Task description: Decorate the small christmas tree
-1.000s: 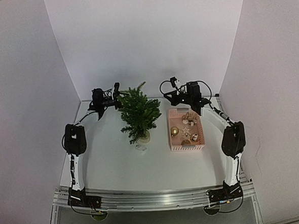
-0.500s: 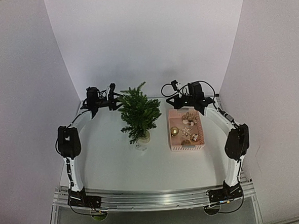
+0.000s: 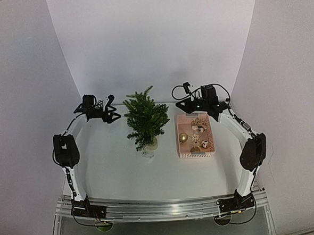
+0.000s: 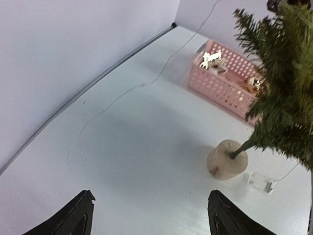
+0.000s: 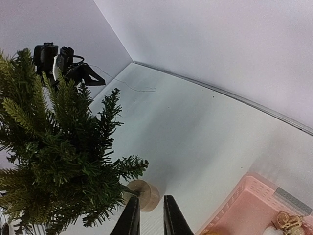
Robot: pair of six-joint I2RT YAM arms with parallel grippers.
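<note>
**A:** small christmas tree (image 3: 145, 118) stands upright mid-way across the table (image 3: 117, 168), pink basket (image 3: 181, 148) near its right side. Next move?

**B:** left gripper (image 4: 150, 205) is spread wide and empty, right gripper (image 5: 150, 208) barely parted near the basket. I'd open it wider first, then dip straight down for one ornament (image 3: 183, 138).

The left gripper (image 3: 111, 108) has drawn leftward, away from the small dark green bristly christmas tree (image 3: 145, 118); the right arm's elbow (image 3: 253, 150) has swung outward.
</note>
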